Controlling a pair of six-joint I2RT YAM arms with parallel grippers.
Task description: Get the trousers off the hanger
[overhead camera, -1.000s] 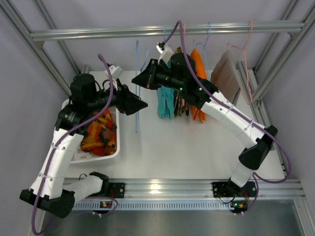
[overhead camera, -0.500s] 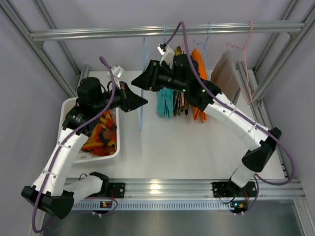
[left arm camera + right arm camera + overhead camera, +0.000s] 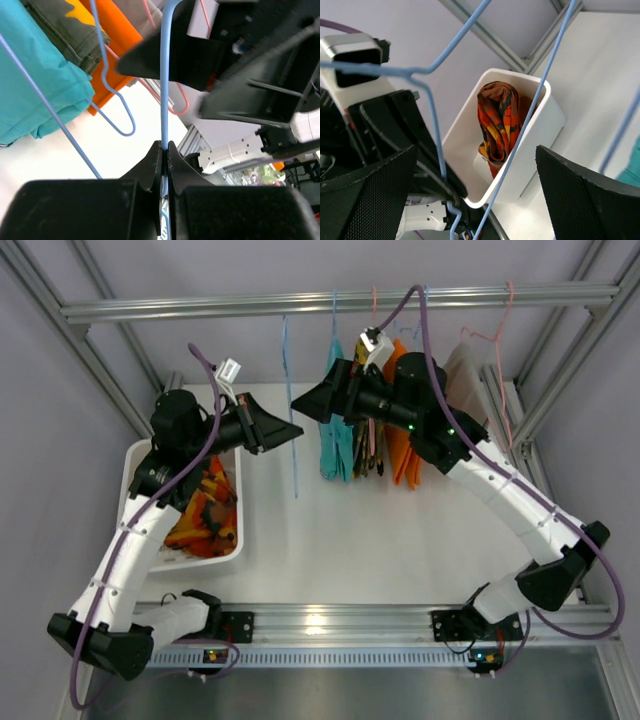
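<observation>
The left pincer (image 3: pixel 164 149) pinched the blue hanger (image 3: pixel 164 75) wire; the right pincer (image 3: pixel 477 190) gaped wide, teal trousers (image 3: pixel 336 448) hanging just beside it.

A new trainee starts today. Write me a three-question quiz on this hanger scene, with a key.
1. True or false: the left gripper is shut on the blue hanger.
2. What lies in the white bin? A patterned trousers; B socks; C nothing.
3. In one word: is the right gripper open or shut?
Key: 1 true; 2 A; 3 open.
</observation>
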